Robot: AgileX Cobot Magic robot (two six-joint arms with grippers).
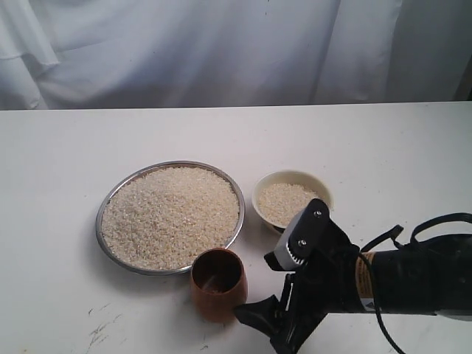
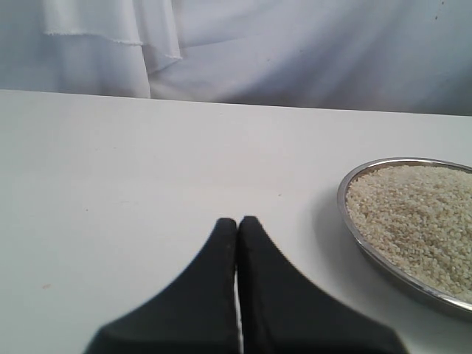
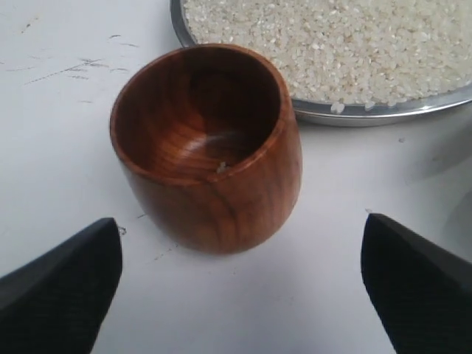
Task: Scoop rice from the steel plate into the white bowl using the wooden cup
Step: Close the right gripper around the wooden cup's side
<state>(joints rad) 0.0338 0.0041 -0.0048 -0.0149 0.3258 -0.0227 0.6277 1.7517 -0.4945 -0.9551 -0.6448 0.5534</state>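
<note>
The steel plate point(image 1: 104, 214) holds a wide heap of rice point(image 1: 171, 215). To its right stands the white bowl point(image 1: 294, 176), with some rice in it. The wooden cup point(image 1: 217, 283) stands upright on the table by the plate's near rim, nearly empty, with a stray grain inside point(image 3: 220, 167). My right gripper point(image 1: 262, 287) is open just right of the cup. In the right wrist view its fingers point(image 3: 68, 286) stay clear of the cup point(image 3: 208, 147), short of its sides. My left gripper point(image 2: 237, 222) is shut on nothing, left of the plate point(image 2: 355, 230).
A white cloth backdrop point(image 1: 221, 44) hangs behind the white table point(image 1: 59, 147). Faint scuff marks point(image 1: 99, 324) show on the table at the front left. The right arm's cables point(image 1: 413, 236) loop above the table at the right.
</note>
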